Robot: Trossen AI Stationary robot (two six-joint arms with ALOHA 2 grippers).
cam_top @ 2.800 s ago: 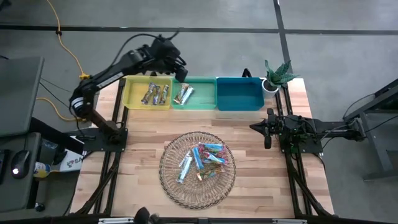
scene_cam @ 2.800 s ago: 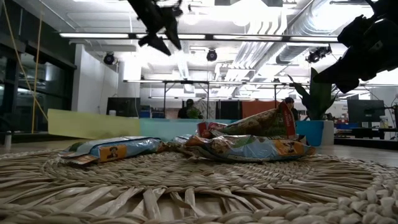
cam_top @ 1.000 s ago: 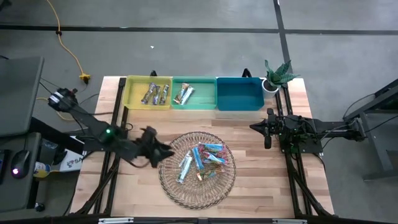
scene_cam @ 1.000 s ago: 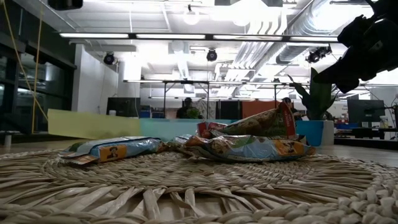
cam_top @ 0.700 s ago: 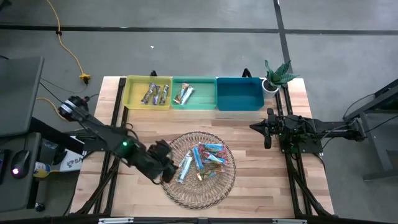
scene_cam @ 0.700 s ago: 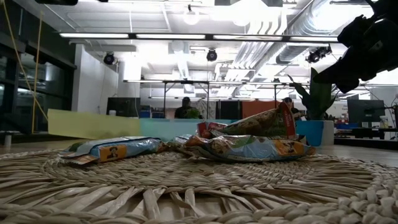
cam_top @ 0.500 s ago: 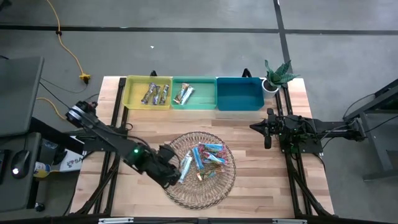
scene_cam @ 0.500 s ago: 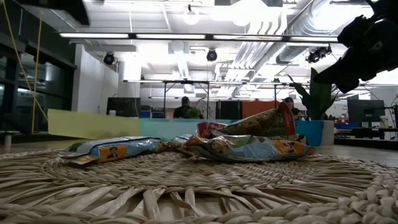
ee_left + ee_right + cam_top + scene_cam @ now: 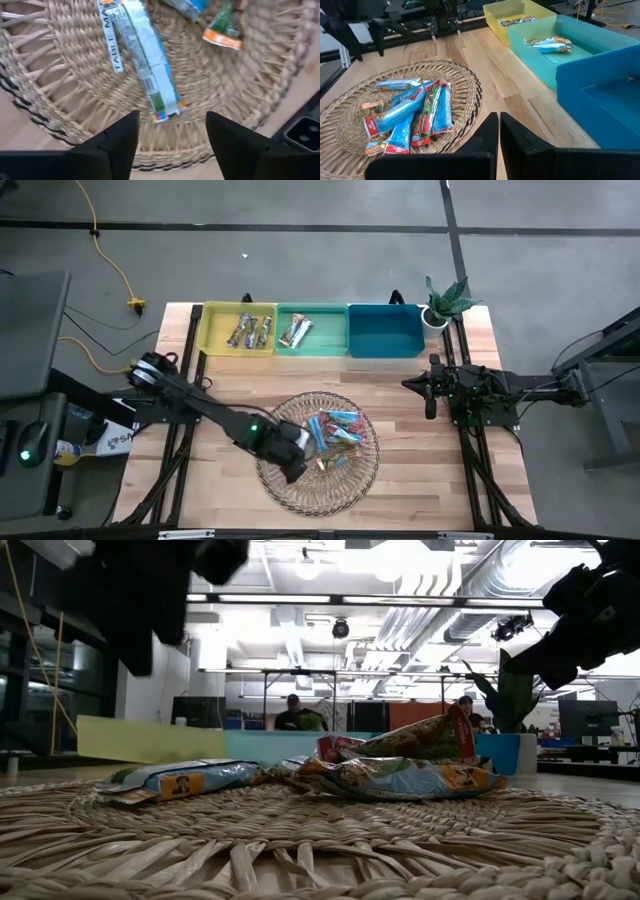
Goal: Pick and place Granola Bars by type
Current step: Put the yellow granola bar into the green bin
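The left claw hangs over the left part of the round wicker tray, fingers spread wide and empty, with a light blue-white bar lying just ahead of the gap between them; that placement reads as lining up to pick this bar. In the left wrist view the bar's long axis runs away from the claw, one end close to the fingertips, so the fingers would straddle its narrow width. The remaining Granola Bars lie heaped in the tray's middle, mostly blue-white and teal-pink, their long axes pointing in different directions. At the back of the tabletop, the yellow bin holds brown-silver bars and the green bin a couple more, while the blue bin shows none. Farther right, the right claw waits with fingers pressed together, near the tabletop's right edge.
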